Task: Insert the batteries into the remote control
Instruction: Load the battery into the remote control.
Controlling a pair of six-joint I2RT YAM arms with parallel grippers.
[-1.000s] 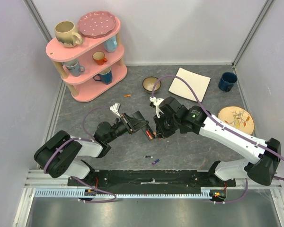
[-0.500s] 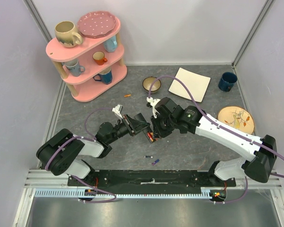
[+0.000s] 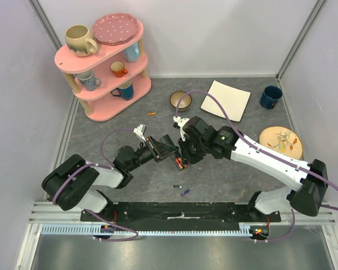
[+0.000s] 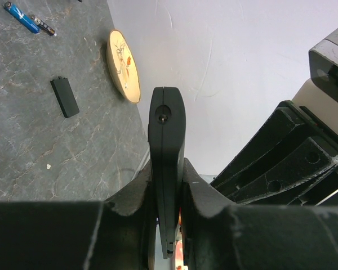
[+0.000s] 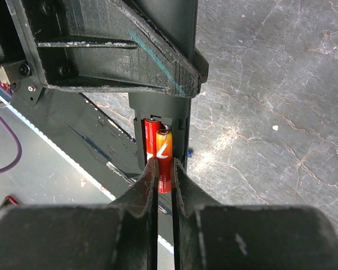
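Pinching an orange battery (image 5: 164, 147) tight, the right gripper (image 5: 164, 166) is pushing it into the open slot of the remote control (image 4: 166, 140). It is going in right beside a red battery (image 5: 150, 138) that is already lying there. The left gripper (image 4: 168, 184) is squeezing the remote control by its flat sides and holding it steady. The right gripper has been sliding closer to the remote control this past second. So the orange battery is probably almost in, though its far end is hard to see. A purple battery (image 3: 185, 193) is waiting near the remote control.

- My left gripper (image 4: 166, 188) clamps the remote control (image 4: 166, 126), held edge-on.
- A small black panel (image 4: 65, 97) lies flat on the table (image 4: 22, 146).
- A blue battery (image 4: 21, 17) lies farther off.
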